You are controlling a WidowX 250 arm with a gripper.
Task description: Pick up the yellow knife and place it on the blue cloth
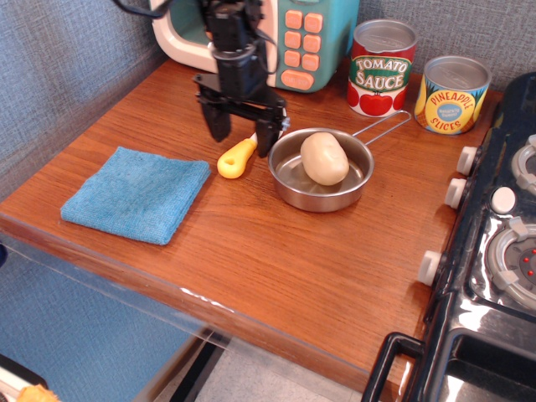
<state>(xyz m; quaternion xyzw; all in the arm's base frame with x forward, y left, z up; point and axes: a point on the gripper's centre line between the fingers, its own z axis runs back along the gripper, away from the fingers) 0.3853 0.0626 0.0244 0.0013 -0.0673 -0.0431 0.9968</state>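
We're over the brown wooden counter (pixel 276 251), the folded blue terry cloth (pixel 136 194) lying at its left. Our black gripper (pixel 244 130) hangs with its jaws spread and empty, straddling the small yellow-handled toy knife (pixel 237 158). The knife lies between cloth and pan, its long axis running diagonally up-right under the jaws, the handle poking out toward us and the blade hidden.

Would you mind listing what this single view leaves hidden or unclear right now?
- yellow knife: the white blade is covered by the tool; only the handle shows.
- Tool height: contact with the knife cannot be judged.
- Toy microwave: cut off by the top edge, partly behind the arm.
- Stove: cropped at right.
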